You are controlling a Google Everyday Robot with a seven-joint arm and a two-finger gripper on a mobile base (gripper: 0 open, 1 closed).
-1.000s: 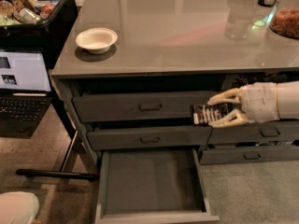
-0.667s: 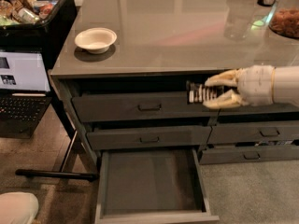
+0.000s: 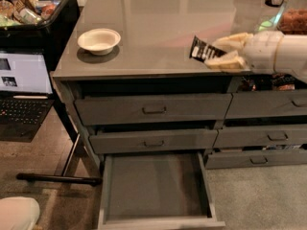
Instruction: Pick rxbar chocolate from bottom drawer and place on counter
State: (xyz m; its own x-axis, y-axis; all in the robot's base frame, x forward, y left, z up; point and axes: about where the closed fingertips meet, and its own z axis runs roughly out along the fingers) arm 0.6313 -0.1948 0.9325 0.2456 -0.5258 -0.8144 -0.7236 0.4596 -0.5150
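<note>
I have the gripper point(image 3: 214, 53) clamped on the rxbar chocolate point(image 3: 200, 48), holding it tilted over the counter point(image 3: 158, 18) near its front edge, right of the white bowl point(image 3: 99, 40) — the bottom drawer point(image 3: 153, 188) stands pulled open below.

End effector point(image 3: 215, 53) has gone roughly straight up w/ rxbar chocolate point(image 3: 201, 49) still clamped btwn fingers. 1.0 s ago: in front of top drawer front, right end. 0.7 s ago: level w/ top drawer front point(image 3: 153, 108). Now it's above the desk point(image 3: 158, 28) front edge and the bar is over the desk surface, right side. The bar isn't touching the desk.
</note>
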